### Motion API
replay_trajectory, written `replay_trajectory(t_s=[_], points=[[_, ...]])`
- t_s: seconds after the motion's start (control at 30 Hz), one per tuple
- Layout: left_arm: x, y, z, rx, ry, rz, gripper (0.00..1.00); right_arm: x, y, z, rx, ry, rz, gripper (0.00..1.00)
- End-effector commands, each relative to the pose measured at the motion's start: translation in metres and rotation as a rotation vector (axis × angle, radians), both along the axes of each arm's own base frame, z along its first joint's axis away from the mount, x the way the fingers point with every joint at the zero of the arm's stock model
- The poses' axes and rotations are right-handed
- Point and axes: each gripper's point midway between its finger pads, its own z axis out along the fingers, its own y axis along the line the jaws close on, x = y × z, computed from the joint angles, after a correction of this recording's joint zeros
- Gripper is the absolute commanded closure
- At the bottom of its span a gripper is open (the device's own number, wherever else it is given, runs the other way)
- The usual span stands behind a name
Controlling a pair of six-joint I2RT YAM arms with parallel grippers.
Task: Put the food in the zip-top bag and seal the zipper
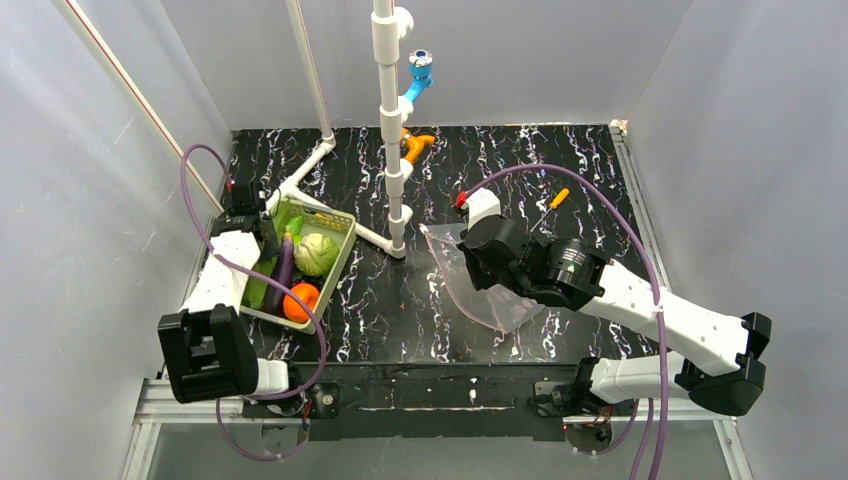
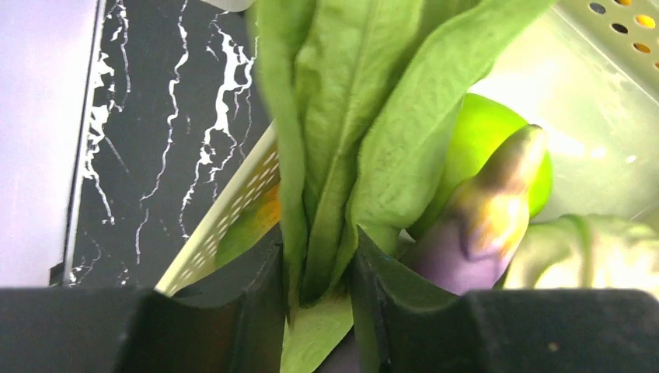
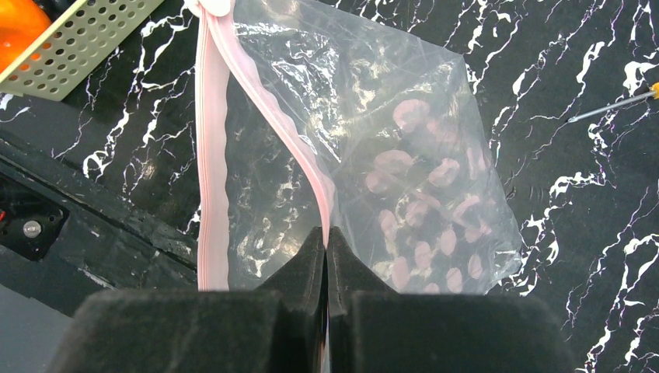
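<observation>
**Black marbled surface, limp bag, floppy leaves**

Black marbled surface (image 1: pixel 420 310) carries the zip-top bag (image 3: pixel 373 140), which looks thin, crinkly and slippery, fanned out ahead of the right fingers (image 3: pixel 299 272). They pinch its pink zipper (image 3: pixel 211 194), likely the stiffest hold. The left fingers (image 2: pixel 256 303) pinch a soft, light leafy vegetable (image 2: pixel 334 140) by its stalk inside the basket (image 2: pixel 221 221). The food beyond is blurred, and the grip depth is cut off.

My left gripper (image 2: pixel 319 245), clamped on a leafy stalk (image 2: pixel 334 116), sits low in the basket (image 1: pixel 336 262), with eggplant (image 2: pixel 458 249) and green fruit (image 2: pixel 482 132) crowding one side. A white pipe stand (image 1: pixel 390 150) rises between basket and bag (image 3: pixel 388 155). The table (image 1: pixel 400 310) nearer my bases lies open. My right gripper (image 3: pixel 326 233), pinching one zipper (image 3: pixel 303 163) lip, holds the mouth parted.
</observation>
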Motion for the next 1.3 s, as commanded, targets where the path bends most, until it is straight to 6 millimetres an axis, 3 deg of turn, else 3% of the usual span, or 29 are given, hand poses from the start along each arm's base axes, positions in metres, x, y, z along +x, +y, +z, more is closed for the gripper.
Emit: replay_trajectory(t_s=[0.0, 0.17, 0.4, 0.57, 0.73, 0.8, 0.87, 0.93, 1.07, 1.27], points=[[-0.018, 0.000, 0.017, 0.009, 0.001, 0.004, 0.81, 0.003, 0.005, 0.026, 0.081, -0.031, -0.006, 0.99], [-0.024, -0.005, 0.060, -0.020, -0.086, 0.039, 1.00, 0.002, 0.010, 0.026, 0.088, -0.020, 0.006, 0.99], [-0.039, -0.025, 0.152, -0.104, -0.388, 0.050, 1.00, -0.003, 0.031, 0.032, 0.141, 0.032, 0.039, 0.99], [-0.047, -0.046, 0.203, -0.195, -0.534, 0.008, 1.00, -0.002, 0.040, 0.043, 0.186, 0.076, 0.052, 0.99], [-0.047, -0.126, 0.272, -0.575, -0.821, -0.255, 1.00, -0.004, 0.045, 0.052, 0.303, 0.209, 0.075, 0.99], [-0.053, -0.169, 0.317, -0.812, -0.984, -0.460, 1.00, -0.006, 0.047, 0.055, 0.337, 0.251, 0.087, 0.99], [-0.062, -0.195, 0.360, -1.040, -1.130, -0.613, 1.00, -0.008, 0.048, 0.058, 0.358, 0.274, 0.098, 0.99], [-0.076, -0.205, 0.388, -1.203, -1.238, -0.710, 1.00, -0.009, 0.048, 0.061, 0.374, 0.288, 0.100, 0.99], [-0.097, -0.221, 0.408, -1.334, -1.345, -0.822, 1.00, -0.013, 0.053, 0.070, 0.425, 0.332, 0.133, 0.99], [-0.140, -0.294, 0.407, -1.410, -1.333, -1.090, 1.00, -0.013, 0.060, 0.085, 0.515, 0.370, 0.149, 0.99]])
